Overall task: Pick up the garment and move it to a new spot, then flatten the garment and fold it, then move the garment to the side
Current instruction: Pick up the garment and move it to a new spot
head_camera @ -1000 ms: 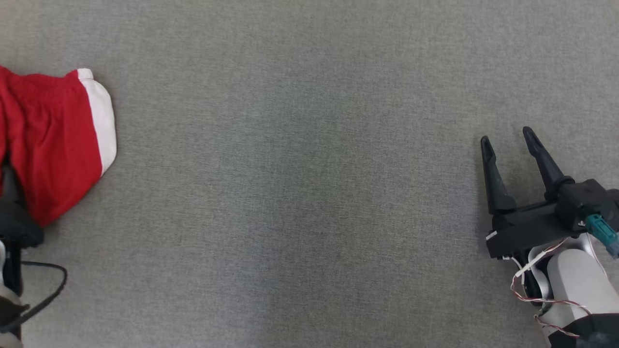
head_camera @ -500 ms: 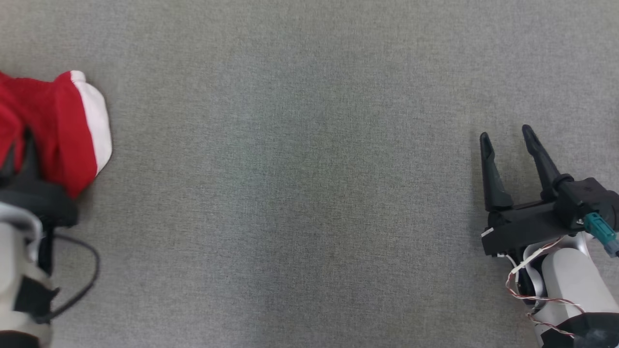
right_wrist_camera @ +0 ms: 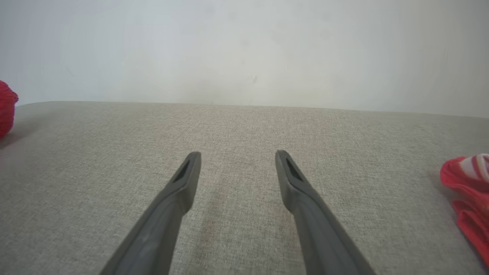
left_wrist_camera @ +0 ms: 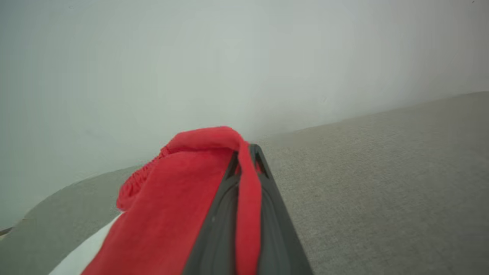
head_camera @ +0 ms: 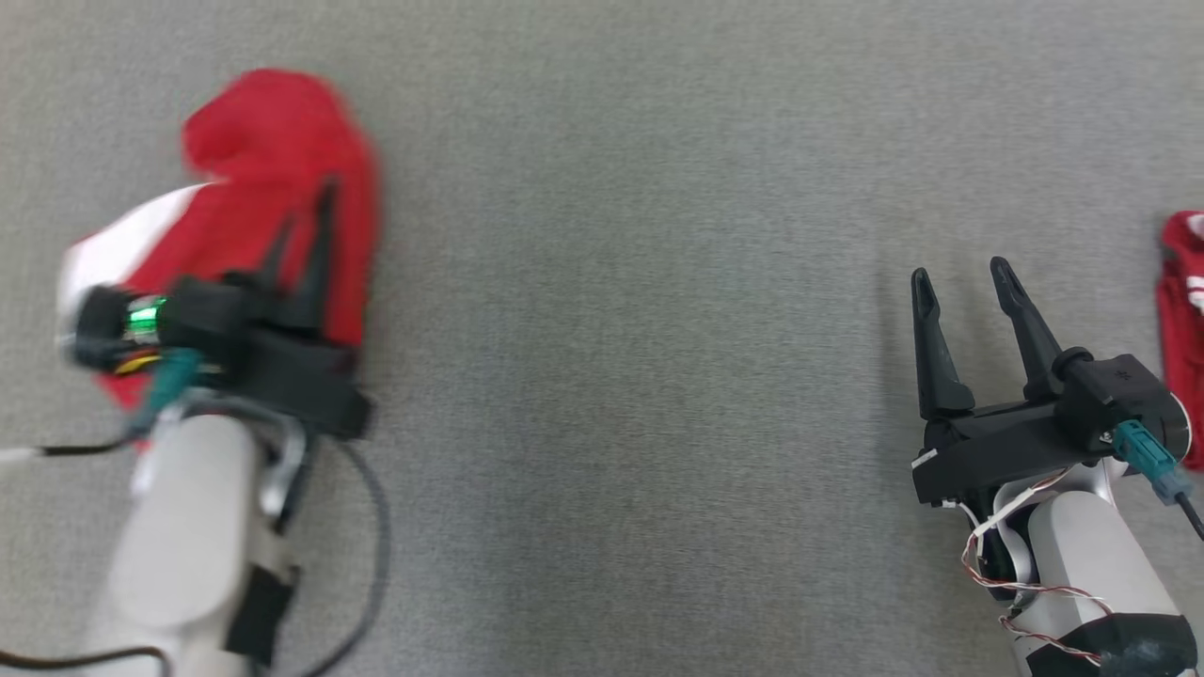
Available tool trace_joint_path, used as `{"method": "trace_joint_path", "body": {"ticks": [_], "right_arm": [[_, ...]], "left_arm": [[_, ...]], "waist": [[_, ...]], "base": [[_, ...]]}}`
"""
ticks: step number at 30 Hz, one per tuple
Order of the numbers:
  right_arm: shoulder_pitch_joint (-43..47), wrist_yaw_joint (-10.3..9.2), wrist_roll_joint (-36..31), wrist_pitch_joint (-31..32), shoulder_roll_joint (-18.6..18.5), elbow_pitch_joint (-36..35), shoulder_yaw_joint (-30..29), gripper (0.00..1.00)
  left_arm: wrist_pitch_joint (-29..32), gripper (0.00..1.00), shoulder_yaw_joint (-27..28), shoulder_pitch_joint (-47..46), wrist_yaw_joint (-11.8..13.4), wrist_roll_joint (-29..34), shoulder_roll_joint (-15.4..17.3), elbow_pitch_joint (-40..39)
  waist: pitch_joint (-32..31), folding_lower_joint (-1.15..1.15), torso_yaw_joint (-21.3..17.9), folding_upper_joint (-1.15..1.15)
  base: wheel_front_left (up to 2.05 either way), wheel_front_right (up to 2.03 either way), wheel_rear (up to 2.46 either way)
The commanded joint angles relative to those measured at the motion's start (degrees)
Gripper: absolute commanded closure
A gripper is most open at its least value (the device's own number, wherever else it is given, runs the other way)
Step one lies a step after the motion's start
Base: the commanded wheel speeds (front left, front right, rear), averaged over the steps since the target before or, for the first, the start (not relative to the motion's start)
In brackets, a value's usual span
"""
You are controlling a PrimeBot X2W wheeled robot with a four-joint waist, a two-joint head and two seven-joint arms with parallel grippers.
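The red garment (head_camera: pixel 273 179), white-banded along one edge, is bunched at the left of the grey bench (head_camera: pixel 602 376); it is blurred in my head view. My left tool (head_camera: pixel 306 212) is clenched on it. In the left wrist view a fold of red cloth runs pinched between the two dark fingers (left_wrist_camera: pixel 221 221), and the rest drapes to their left. My right tool (head_camera: pixel 959 271) is released, fingers apart, over bare bench at the right. Further right lies a second red cloth (head_camera: pixel 1183 310) with white stripes.
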Motion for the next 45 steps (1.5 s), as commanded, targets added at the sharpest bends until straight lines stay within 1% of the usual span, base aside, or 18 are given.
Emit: {"method": "trace_joint_path", "body": {"ticks": [1, 4, 7, 15, 16, 20, 21, 22, 23, 24, 25, 26, 30, 35, 41, 45], "right_arm": [[0.79, -0.04, 0.18, -0.06, 0.44, 0.06, -0.09, 0.0], [1.21, -0.04, 0.33, -0.06, 1.06, 0.36, -0.31, 0.0], [1.15, -0.04, 0.39, -0.05, 1.67, 0.51, -0.43, 0.0], [2.6, -0.04, 0.37, -0.06, 2.74, 0.76, -1.36, 0.0], [2.6, -0.04, 0.37, -0.06, 2.74, 0.76, -1.36, 0.0], [2.97, -0.04, 0.63, -0.06, 2.97, 1.11, -1.65, 0.0], [3.16, -0.04, 0.66, -0.06, 3.01, 1.24, -1.65, 0.0], [3.23, -0.04, 0.65, -0.06, 3.13, 1.43, -1.63, 0.0], [3.29, -0.04, 0.61, -0.06, 3.2, 1.53, -1.72, 0.0], [3.29, -0.04, 0.58, -0.06, 3.24, 1.61, -1.81, 0.0], [3.35, -0.04, 0.54, -0.06, 3.31, 1.71, -1.89, 0.0], [3.41, -0.04, 0.49, -0.06, 3.4, 1.76, -1.92, 0.0], [3.68, -0.04, 0.46, -0.06, 3.68, 1.89, -2.15, 0.0], [5.03, -0.04, 0.01, -0.06, 4.33, 2.2, -1.89, 0.0], [6.27, -0.04, 0.27, -0.06, 4.58, 2.96, -1.44, 0.0], [7.05, -0.04, 0.52, -0.06, 4.84, 3.3, -1.19, 0.0]], "left_arm": [[-0.31, 1.0, -1.78, 0.65, -0.31, 0.77, -0.43, -1.19], [-0.3, 1.0, -7.4, 0.57, -0.68, 1.1, -1.43, -2.55], [-0.28, 1.0, -13.17, 0.57, -0.82, 1.23, -1.85, -2.3], [-0.28, 1.0, -27.59, 0.37, -0.93, -1.54, -2.97, -0.74], [-0.28, 1.0, -27.59, 0.37, -0.93, -1.54, -2.97, -0.74], [-0.27, 1.0, -33.22, 1.55, -0.94, -2.51, -3.09, 1.82], [-0.28, 0.93, -34.15, 2.2, -0.94, -2.99, -3.09, 2.93], [-0.28, 0.78, -34.53, 2.65, -0.95, -3.45, -3.11, 3.84], [-0.28, 0.48, -34.69, 2.98, -0.95, -3.69, -3.12, 4.61], [-0.28, 0.03, -34.69, 3.52, -0.95, -3.82, -3.1, 5.42], [-0.28, 0.0, -34.59, 4.18, -0.95, -4.11, -3.1, 6.09], [-0.27, 0.0, -34.21, 4.78, -0.91, -4.46, -3.08, 6.59], [-0.28, 0.0, -31.58, 7.62, 0.56, -5.68, -2.92, 6.41], [-0.28, 0.0, -29.07, 11.34, 2.15, -5.88, -1.84, 5.49], [-0.27, 0.0, -23.32, 15.97, 4.69, -7.23, -0.57, 3.05], [-0.27, 0.0, -19.69, 18.81, 5.66, -7.67, 0.52, 2.17]], "waist": [[-0.99, 0.0, -1.29, 0.0], [-2.03, 0.0, -2.75, 0.0], [-3.06, 0.0, -4.65, 0.0], [-4.66, 0.0, -8.84, 0.0], [-4.66, 0.0, -8.84, 0.0], [-5.17, 0.0, -10.01, 0.0], [-5.34, 0.0, -10.19, 0.0], [-5.56, 0.0, -10.42, 0.0], [-5.77, 0.0, -10.55, 0.0], [-6.05, 0.0, -10.62, 0.0], [-6.36, 0.0, -10.64, 0.0], [-6.69, 0.0, -10.65, 0.0], [-8.64, 0.0, -10.25, 0.0], [-11.93, 0.0, -9.34, 0.0], [-15.43, 0.0, -7.78, 0.0], [-17.28, 0.0, -6.81, 0.0]], "base": [[0.0, 0.0, 0.0], [0.0, 0.0, 0.0], [0.0, 0.0, 0.0], [0.0, 0.0, 0.0], [0.0, 0.0, 0.0], [0.0, 0.0, 0.0], [0.0, 0.0, 0.0], [0.0, 0.0, 0.0], [0.0, 0.0, 0.0], [0.0, 0.0, 0.0], [0.0, 0.0, 0.0], [0.0, 0.0, 0.0], [0.0, 0.0, 0.0], [0.0, 0.0, 0.0], [0.0, 0.0, 0.0], [0.0, 0.0, 0.0]]}}
